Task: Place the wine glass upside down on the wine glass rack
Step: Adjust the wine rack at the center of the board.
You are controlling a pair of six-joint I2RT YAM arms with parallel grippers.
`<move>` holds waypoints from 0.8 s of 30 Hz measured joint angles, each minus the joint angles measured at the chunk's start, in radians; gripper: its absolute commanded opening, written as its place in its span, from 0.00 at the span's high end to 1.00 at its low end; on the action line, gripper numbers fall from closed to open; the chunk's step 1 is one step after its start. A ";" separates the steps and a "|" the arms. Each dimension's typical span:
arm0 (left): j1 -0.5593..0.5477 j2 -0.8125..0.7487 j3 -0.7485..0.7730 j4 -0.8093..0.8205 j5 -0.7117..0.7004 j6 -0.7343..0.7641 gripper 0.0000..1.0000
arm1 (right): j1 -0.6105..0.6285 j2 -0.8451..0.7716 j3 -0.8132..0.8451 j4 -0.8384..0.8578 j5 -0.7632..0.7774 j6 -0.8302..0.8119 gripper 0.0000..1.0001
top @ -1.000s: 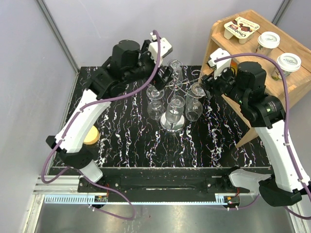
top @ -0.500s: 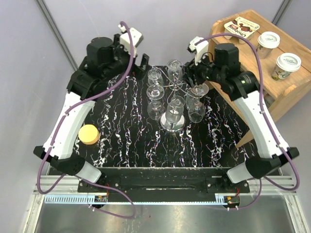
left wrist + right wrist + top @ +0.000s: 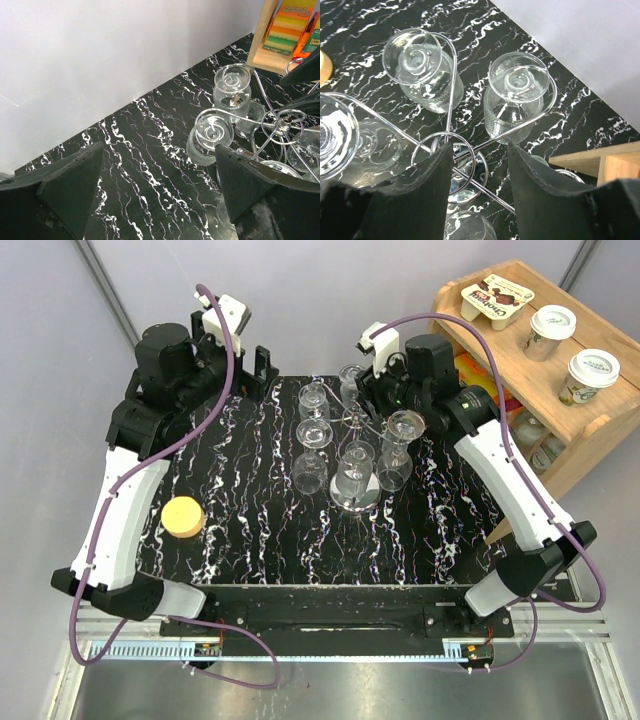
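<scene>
Since every glass in view hangs bowl-down from the wine glass rack (image 3: 356, 498), which stands in the middle of the tabletop (image 3: 250, 540), the hanging itself looks done. I judge the step in hand to be shifting the rack with the right claw while the left arm stays clear. The wine glass (image 3: 214, 131) closest to the left claw (image 3: 256, 368) has its foot caught in a curled wire arm and its bowl below, just beside a second glass (image 3: 232, 80) on the next arm. The left claw is spread wide and holds nothing, off toward the far left corner, well apart from the rack. The right claw (image 3: 480, 150) is just to the right of the rack's central hub, jaws parted and empty, with wire arms running out beneath both fingers and two other glasses (image 3: 412, 57) hanging just beyond. That claw needs the care: it should move gently, so neither finger hooks a wire or knocks a foot. The rack looks top-heavy with glass, so a slow push seems wise; a hard nudge at the hub could rock the whole stand
</scene>
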 measured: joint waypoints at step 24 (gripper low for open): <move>0.004 0.061 -0.050 0.019 0.188 -0.003 0.03 | 0.014 -0.111 -0.008 -0.050 0.064 -0.026 0.47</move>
